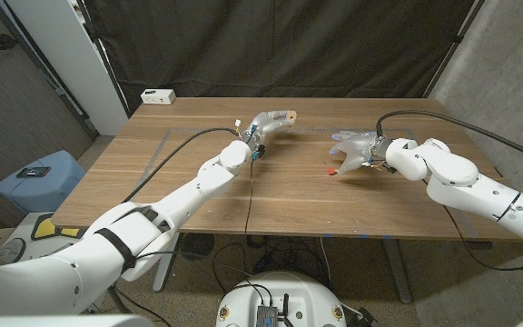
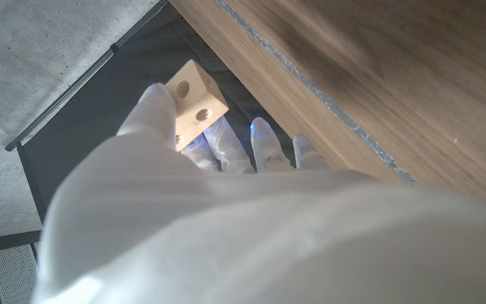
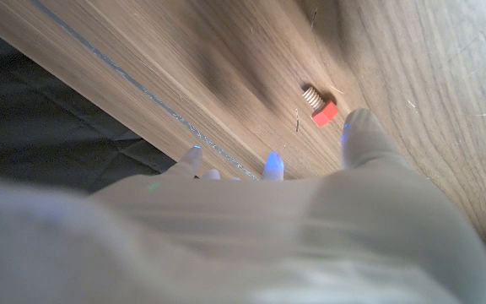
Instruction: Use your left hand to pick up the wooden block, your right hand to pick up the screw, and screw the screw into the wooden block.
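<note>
Between left hand (image 2: 192,219) fingers (image 2: 154,105), wooden block (image 2: 194,101) with holes; right hand (image 1: 354,148) spread above screw (image 3: 320,106).

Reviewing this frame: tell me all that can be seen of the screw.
The screw is short, with a red blocky head and a pale, tan threaded shank that looks wooden or plastic. It lies on its side on the wooden table, shank pointing toward the right hand. Nothing grips it: in the right wrist view it sits on bare wood just beyond the hand's fingers, with a small gap. In the head view it is a red spot beside that hand.
</note>
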Controlling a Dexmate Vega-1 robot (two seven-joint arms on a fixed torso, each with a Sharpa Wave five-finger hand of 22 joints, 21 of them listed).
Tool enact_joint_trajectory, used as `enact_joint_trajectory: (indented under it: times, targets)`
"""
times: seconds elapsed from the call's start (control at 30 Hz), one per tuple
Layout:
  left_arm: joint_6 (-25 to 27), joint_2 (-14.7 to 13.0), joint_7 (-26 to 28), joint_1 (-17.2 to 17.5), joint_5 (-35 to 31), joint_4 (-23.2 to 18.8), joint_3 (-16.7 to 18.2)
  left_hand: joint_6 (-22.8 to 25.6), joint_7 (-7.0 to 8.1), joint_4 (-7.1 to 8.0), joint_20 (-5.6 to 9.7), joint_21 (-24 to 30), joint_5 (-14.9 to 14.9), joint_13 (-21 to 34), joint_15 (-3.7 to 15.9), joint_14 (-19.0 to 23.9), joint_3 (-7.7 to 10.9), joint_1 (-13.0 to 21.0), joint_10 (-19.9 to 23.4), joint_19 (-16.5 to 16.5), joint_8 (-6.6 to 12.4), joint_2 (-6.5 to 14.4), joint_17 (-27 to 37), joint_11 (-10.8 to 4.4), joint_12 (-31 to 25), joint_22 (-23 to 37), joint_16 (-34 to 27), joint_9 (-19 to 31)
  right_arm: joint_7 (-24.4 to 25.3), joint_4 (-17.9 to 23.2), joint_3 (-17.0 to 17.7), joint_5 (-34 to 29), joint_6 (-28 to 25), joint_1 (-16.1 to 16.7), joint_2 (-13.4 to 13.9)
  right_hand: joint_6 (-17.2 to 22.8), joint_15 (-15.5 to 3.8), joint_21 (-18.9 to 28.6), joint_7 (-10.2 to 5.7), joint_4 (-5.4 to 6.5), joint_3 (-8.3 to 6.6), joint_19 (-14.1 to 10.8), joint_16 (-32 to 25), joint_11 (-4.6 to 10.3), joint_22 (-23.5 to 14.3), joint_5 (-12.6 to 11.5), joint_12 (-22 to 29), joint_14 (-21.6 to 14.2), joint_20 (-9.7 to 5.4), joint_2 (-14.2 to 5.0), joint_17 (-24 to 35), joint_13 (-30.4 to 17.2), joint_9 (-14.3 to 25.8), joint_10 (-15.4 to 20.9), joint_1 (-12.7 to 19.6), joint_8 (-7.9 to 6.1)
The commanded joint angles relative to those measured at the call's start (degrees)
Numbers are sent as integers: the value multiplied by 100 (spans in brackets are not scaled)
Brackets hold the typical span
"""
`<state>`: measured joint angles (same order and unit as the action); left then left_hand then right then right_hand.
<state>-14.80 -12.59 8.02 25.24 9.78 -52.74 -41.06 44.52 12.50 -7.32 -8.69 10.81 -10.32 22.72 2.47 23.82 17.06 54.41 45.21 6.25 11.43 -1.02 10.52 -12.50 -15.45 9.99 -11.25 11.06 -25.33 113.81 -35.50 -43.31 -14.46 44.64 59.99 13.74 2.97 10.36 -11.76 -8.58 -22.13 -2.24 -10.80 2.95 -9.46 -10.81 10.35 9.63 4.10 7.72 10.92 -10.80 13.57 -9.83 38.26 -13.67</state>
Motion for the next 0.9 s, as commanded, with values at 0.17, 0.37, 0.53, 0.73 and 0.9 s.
enact_joint_trajectory:
  times: [0.17,0.37,0.53,0.73,0.9]
  targets:
    - [-48,42,-25,-26,20,130,-28,2,-10,-14,-16,16,-37,37,353,-5,-13,16,-14,-46,25,66,24,-20,8,29,-24,21,-287,-41,-218,-517,-143,-130,-221,114,54,31,-8,-44,-63,-13,-20,20,-26,-19,34,197,60,-68,16,-16,36,-392,122,-90]
    - [-19,39,-7,-16,14,115,-34,38,-14,-18,-15,20,-34,43,354,5,-16,16,-3,-45,41,71,22,-20,10,29,-30,21,-300,-78,-227,-555,-159,-113,-277,270,53,36,5,-62,-86,-18,-31,17,-26,-33,57,187,71,-87,13,-16,58,-349,180,-178]
    - [4,26,-20,-12,15,97,-38,50,-13,-22,-14,22,-33,46,349,15,-19,17,1,-46,46,72,21,-20,12,29,-35,20,-354,-102,-250,-576,-194,-121,-333,387,41,42,6,-66,-93,-33,-40,19,-26,-39,71,172,78,-91,12,-15,70,-312,202,-240]
    - [-3,26,-36,-26,17,127,-41,65,-12,-24,-20,31,-30,52,347,13,-24,11,12,-33,51,79,21,-19,14,29,-37,19,-390,-133,-291,-609,-236,-153,-419,490,40,45,17,-74,-100,-41,-45,-15,-25,-45,78,163,76,-86,11,-15,87,-288,231,-301]
    - [-18,39,-61,-43,32,182,-40,74,-11,-24,-19,33,-28,56,353,12,-27,7,17,-30,54,85,21,-18,17,29,-38,18,-365,-180,-343,-671,-258,-179,-492,552,49,46,13,-78,-103,-44,-47,-14,-25,-47,88,160,80,-78,10,-15,96,-255,245,-337]
